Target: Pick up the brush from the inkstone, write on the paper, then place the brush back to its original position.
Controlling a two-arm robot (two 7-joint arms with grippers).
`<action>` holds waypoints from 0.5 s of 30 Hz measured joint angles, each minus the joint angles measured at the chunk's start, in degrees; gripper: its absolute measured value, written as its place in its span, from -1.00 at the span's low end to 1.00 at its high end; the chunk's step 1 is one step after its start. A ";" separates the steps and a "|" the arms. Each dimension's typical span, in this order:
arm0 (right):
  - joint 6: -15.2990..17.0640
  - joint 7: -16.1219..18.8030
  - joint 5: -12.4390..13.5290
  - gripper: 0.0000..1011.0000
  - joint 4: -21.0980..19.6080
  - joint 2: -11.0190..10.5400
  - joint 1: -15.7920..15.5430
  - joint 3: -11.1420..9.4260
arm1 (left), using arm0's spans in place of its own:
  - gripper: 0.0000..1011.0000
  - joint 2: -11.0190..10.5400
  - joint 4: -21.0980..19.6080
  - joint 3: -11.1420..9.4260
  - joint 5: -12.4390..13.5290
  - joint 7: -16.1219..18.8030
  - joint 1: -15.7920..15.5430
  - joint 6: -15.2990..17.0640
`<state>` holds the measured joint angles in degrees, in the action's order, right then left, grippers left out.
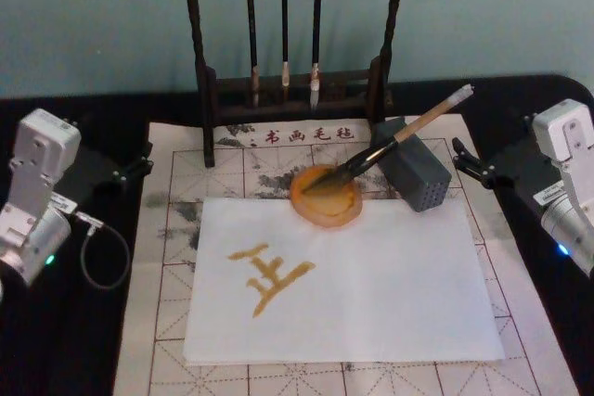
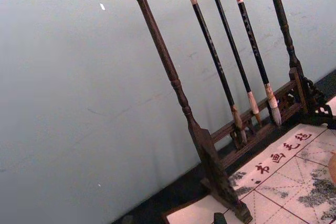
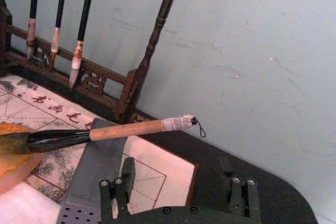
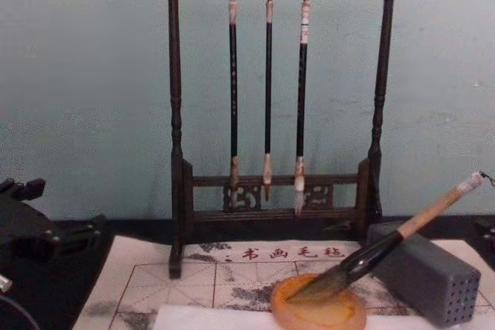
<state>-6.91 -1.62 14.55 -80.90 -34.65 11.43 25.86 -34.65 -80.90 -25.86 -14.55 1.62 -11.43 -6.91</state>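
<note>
So the brush (image 1: pixel 408 130) leans on the grey block (image 1: pixel 419 179) to keep its bristles in the inkstone (image 1: pixel 325 209). The right gripper (image 3: pixel 178 198) is parked with jaws spread and empty, the left gripper (image 1: pixel 132 172) is parked too, also open and empty.

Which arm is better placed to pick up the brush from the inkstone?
Right: the brush slants over the grey block toward the open right gripper; the left gripper is parked farther away.

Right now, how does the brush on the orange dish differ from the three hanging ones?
The brush is thick and tan-handled; the hanging brushes are thin and black-handled. The brush leans tilted, tip in the inkstone; the hanging brushes dangle upright from the rack. All have pointed tips.
</note>
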 joint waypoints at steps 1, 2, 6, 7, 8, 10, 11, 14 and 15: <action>0.00 0.00 0.00 0.98 0.00 0.00 0.01 0.00 | 0.98 0.00 0.00 0.00 0.00 0.00 0.00 0.00; 0.00 0.00 0.00 0.98 0.00 0.00 0.00 0.00 | 0.98 0.00 0.00 0.00 0.00 0.00 0.00 0.00; 0.00 0.00 0.00 0.98 0.00 0.00 0.00 0.00 | 0.98 0.00 0.00 0.00 0.00 0.00 0.00 0.00; 0.00 0.00 0.00 0.98 0.00 0.00 0.00 0.00 | 0.98 0.00 0.00 0.00 0.00 0.00 0.00 0.00; 0.00 0.00 0.00 0.98 0.00 0.00 0.00 0.00 | 0.98 0.00 0.00 0.00 0.00 0.00 0.00 0.00; 0.00 0.00 0.00 0.98 0.00 0.00 0.00 0.00 | 0.98 0.00 0.00 0.00 0.00 0.00 0.00 0.00; 0.00 0.00 0.00 0.98 0.00 0.00 0.00 0.00 | 0.98 0.00 0.00 0.00 0.00 0.00 0.00 0.00; 0.00 0.00 0.00 0.98 0.00 0.00 0.00 0.00 | 0.98 0.00 0.00 0.00 0.00 0.00 0.00 0.00; 0.00 0.00 0.00 0.98 0.00 0.00 0.00 0.00 | 0.98 0.00 0.00 0.00 0.00 0.00 0.00 0.00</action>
<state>-6.91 -1.62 14.55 -80.90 -34.65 11.44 25.86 -34.65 -80.90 -25.86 -14.55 1.62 -11.43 -6.91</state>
